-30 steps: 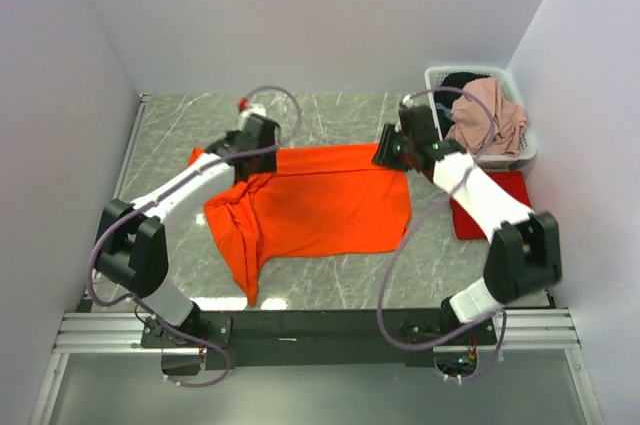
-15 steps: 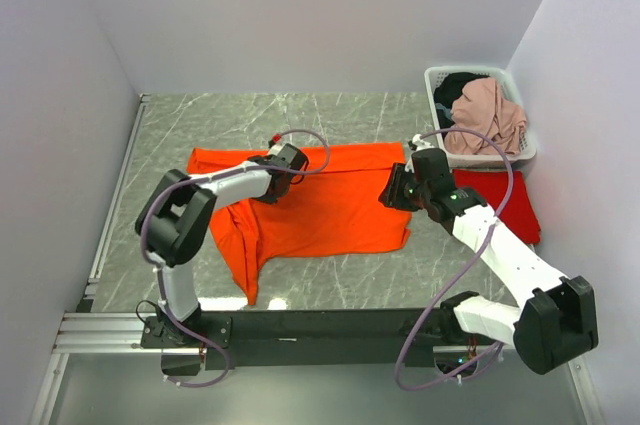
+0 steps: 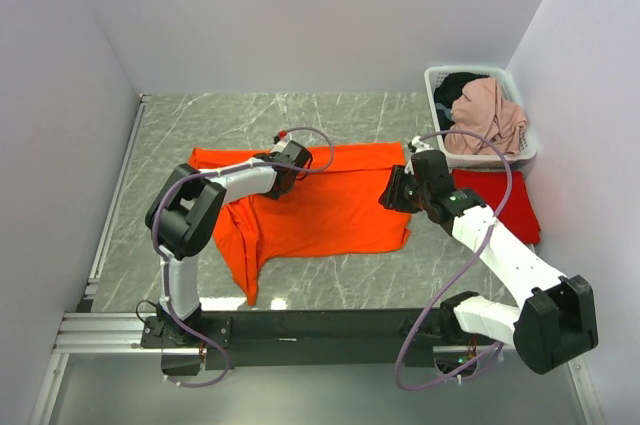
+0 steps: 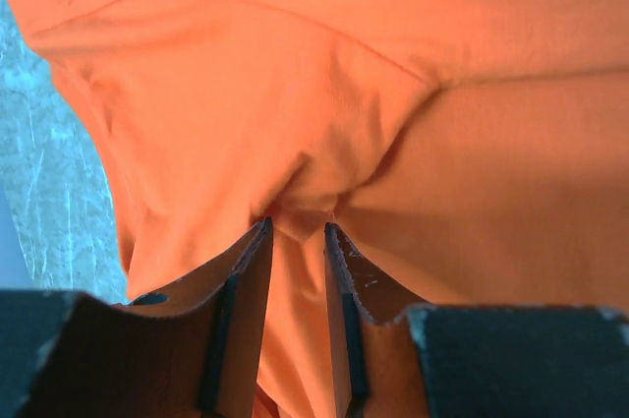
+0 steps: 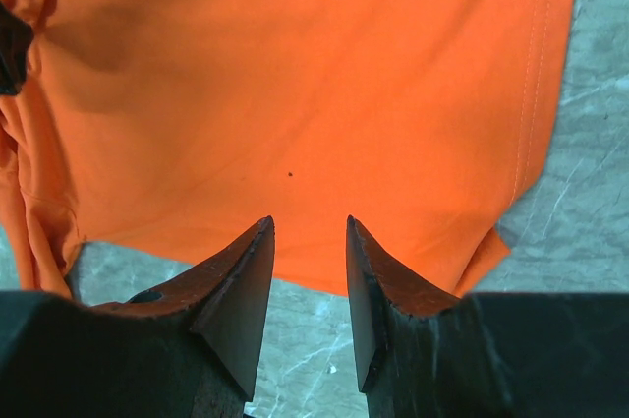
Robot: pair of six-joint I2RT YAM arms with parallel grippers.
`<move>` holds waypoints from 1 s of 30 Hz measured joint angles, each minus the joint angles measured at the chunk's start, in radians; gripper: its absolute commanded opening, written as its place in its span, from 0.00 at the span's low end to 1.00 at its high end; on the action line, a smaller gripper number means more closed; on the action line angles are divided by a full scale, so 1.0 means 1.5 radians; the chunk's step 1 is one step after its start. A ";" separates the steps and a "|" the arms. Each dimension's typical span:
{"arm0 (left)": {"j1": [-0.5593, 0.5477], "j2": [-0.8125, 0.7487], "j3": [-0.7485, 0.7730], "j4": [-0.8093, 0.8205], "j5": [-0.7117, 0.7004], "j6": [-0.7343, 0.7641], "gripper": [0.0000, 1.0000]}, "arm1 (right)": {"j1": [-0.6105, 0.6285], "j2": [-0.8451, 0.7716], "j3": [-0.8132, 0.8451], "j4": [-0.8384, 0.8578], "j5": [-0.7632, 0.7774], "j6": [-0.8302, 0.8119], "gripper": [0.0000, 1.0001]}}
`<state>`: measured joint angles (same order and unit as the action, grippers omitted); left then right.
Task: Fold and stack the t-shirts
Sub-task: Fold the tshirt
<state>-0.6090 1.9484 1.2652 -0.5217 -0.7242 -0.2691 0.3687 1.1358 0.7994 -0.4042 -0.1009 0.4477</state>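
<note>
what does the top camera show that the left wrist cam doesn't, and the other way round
Only the top external view: the red t-shirt lying by the laundry basket of clothes, and the right gripper at the right edge of the orange t-shirt. Only the left wrist view: the left gripper, its fingers part open over a bunched fold of cloth. Both: that orange t-shirt and the marble table.

White basket (image 3: 432, 75) far right w/ pink cloth (image 3: 487, 113), prob. dark garment (image 3: 457, 85) too.

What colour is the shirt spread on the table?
The t-shirt is bright orange; top external view.
</note>
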 measured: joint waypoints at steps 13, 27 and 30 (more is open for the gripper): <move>0.011 0.030 0.013 0.006 0.001 0.014 0.34 | 0.000 0.010 -0.002 0.000 -0.011 0.000 0.42; 0.013 0.031 0.013 0.006 0.010 0.016 0.01 | 0.000 0.016 -0.002 0.000 -0.011 0.001 0.42; 0.013 0.031 0.013 0.005 0.014 0.015 0.01 | 0.000 0.016 -0.002 0.001 -0.011 0.000 0.42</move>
<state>-0.5892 1.9945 1.2854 -0.5137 -0.7029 -0.2462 0.3687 1.1599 0.7959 -0.4034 -0.1173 0.4480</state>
